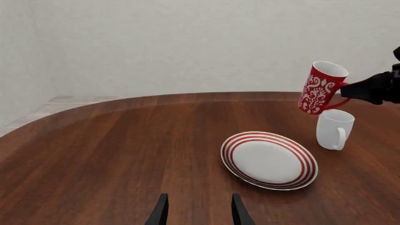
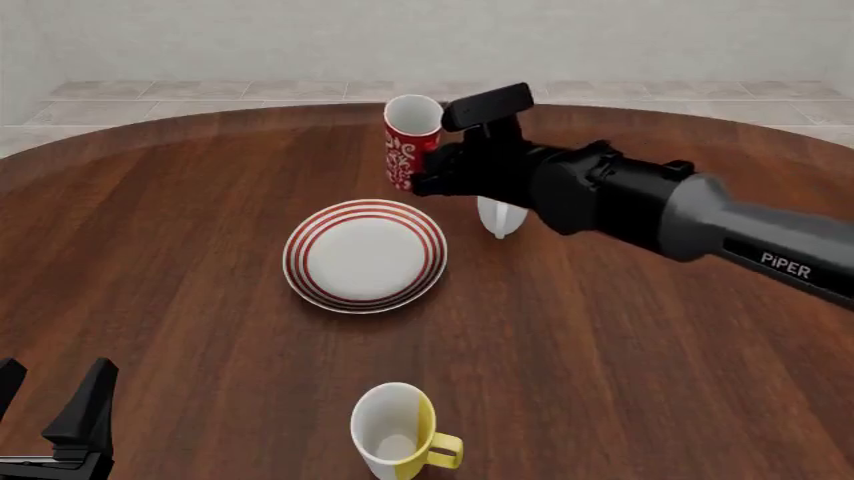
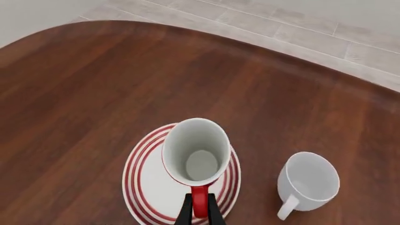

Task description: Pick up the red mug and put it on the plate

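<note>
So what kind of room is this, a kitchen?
Maybe a dining spot, though it's a computer-made scene: a round wooden table holding mugs and a plate, a tiled floor and a plain wall. No stove or sink shows.

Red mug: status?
Right gripper shut on red mug handle, airborne. Left gripper open, idle. Plate bare; white mug close by.

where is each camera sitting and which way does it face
Left wrist: low behind the open left gripper, facing across the table.
Front: fixed above the arms' side, looking forward and down; right arm shows.
Right wrist: behind the right gripper, looking down on the red mug.
All three share the plate and white mug.
</note>
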`<state>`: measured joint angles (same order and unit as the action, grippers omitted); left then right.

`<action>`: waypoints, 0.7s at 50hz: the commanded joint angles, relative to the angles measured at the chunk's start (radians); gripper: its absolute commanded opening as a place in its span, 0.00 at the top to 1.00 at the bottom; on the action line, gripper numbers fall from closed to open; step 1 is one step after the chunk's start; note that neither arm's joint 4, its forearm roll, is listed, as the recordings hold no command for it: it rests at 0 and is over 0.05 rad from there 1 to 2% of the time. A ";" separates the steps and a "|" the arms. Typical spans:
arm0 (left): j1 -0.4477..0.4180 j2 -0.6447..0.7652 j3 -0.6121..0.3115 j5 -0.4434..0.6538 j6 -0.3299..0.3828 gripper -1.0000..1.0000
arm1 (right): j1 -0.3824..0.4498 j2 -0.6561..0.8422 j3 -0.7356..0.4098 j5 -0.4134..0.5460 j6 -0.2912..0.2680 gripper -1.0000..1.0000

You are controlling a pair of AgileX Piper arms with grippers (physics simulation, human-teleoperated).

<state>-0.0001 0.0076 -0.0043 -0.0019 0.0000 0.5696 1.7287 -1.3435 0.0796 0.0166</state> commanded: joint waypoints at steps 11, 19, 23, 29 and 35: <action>0.000 0.000 0.000 0.000 0.000 0.00 | 0.040 0.051 -0.030 -0.007 0.016 1.00; 0.000 0.000 0.000 0.000 0.000 0.00 | 0.052 0.066 -0.021 -0.014 0.022 1.00; 0.000 0.000 0.000 0.000 0.000 0.00 | 0.052 0.075 -0.014 -0.022 0.026 1.00; 0.000 0.000 0.000 0.000 0.000 0.00 | 0.054 0.085 -0.010 -0.027 0.033 1.00; 0.000 0.000 0.000 0.000 0.000 0.00 | 0.064 0.094 0.000 -0.035 0.035 1.00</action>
<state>-0.0002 0.0076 -0.0043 -0.0019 -0.0001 0.6222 1.8089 -1.3503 0.0565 0.0384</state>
